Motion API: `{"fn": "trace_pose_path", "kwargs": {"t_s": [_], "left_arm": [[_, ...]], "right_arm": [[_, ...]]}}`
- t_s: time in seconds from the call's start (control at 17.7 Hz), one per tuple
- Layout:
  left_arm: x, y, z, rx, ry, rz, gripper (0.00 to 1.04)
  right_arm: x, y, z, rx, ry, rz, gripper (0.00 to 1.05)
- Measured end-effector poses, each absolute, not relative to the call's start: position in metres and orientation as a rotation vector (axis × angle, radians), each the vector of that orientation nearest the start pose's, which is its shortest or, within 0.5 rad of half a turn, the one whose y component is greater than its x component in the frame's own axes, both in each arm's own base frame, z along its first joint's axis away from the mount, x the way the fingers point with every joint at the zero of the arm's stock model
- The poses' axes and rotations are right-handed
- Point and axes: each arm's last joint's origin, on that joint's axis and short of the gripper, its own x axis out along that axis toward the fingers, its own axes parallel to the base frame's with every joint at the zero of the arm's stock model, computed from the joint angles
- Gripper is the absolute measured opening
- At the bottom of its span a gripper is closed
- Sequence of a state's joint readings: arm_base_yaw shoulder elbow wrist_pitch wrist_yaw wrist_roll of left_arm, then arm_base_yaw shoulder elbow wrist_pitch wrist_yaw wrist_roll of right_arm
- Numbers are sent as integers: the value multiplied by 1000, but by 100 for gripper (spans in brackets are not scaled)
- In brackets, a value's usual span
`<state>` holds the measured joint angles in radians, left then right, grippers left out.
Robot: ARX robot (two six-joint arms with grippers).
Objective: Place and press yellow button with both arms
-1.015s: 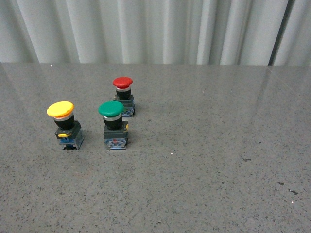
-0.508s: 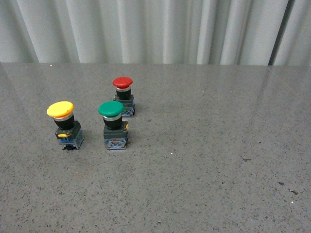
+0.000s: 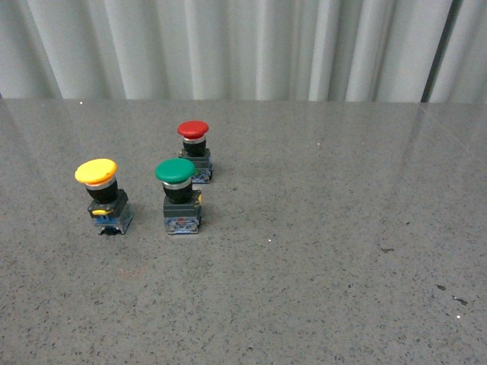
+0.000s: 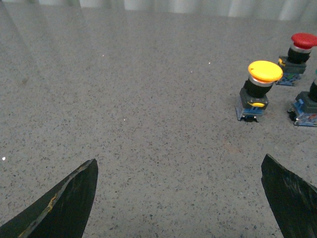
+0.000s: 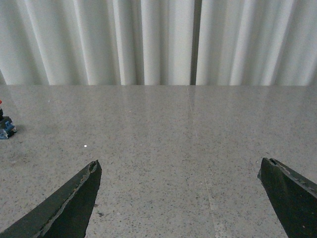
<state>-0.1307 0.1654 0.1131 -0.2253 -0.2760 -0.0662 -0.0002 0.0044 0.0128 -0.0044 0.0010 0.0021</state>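
Note:
The yellow button stands upright on the grey table at the left, with a round yellow cap, black neck and dark block base. It also shows in the left wrist view, well ahead of my open, empty left gripper. My right gripper is open and empty over bare table, and the yellow button is out of its view. Neither arm shows in the front view.
A green-capped button stands just right of the yellow one, and a red-capped button stands behind it. White curtains hang behind the table's far edge. A button base shows at the right wrist view's edge.
The front view has shifted very slightly; the buttons have not moved on the table.

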Motion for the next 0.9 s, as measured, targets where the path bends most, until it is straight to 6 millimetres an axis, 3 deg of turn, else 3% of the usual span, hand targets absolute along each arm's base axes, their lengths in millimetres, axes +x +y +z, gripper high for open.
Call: {"fn": "trace_pose_path", "kwargs": {"t_s": [0.11, 0.23, 0.39, 0.68, 0.9], "left_arm": [[111, -6, 185, -24, 244, 253, 98], [130, -6, 214, -54, 143, 235, 98], [184, -8, 237, -27, 156, 131, 98], [278, -28, 231, 19, 400, -55, 98], [299, -53, 209, 50, 506, -187, 98]], "right_arm": [[97, 0, 167, 2, -4, 0, 98], [97, 0, 167, 2, -4, 0, 98], [97, 0, 167, 2, -4, 0, 98], [97, 0, 167, 2, -4, 0, 98], [97, 0, 167, 2, -4, 0, 98]]}}
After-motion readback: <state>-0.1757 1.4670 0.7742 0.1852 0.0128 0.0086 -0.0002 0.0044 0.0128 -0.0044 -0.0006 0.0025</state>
